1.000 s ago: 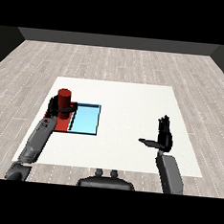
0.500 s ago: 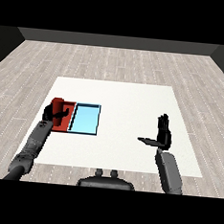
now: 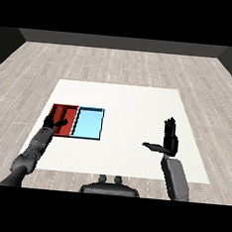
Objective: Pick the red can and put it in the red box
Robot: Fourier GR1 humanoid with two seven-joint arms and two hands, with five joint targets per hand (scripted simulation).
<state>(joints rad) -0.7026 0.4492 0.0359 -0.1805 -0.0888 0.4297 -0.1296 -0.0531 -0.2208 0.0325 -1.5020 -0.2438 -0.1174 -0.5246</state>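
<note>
The red tray [image 3: 59,109] lies at the table's left, with the light blue tray [image 3: 89,123] touching its right side. The red can [image 3: 70,120] shows as a darker red shape low inside the middle of the red tray. My left hand [image 3: 52,124] rests over the tray's left half, just left of the can, with fingers spread and thumb pointing towards the can; it looks open and apart from it. My right hand [image 3: 170,140] hovers over the table's right side, open, fingers straight up, thumb out to the left, holding nothing.
The white table [image 3: 133,109] stretches between the trays and my right hand. Its front edge runs just below both forearms. Grey plank floor surrounds the table.
The left hand brought the red can down from above the red tray into it, and its fingers have spread away from the can. The right hand has stayed in place.
</note>
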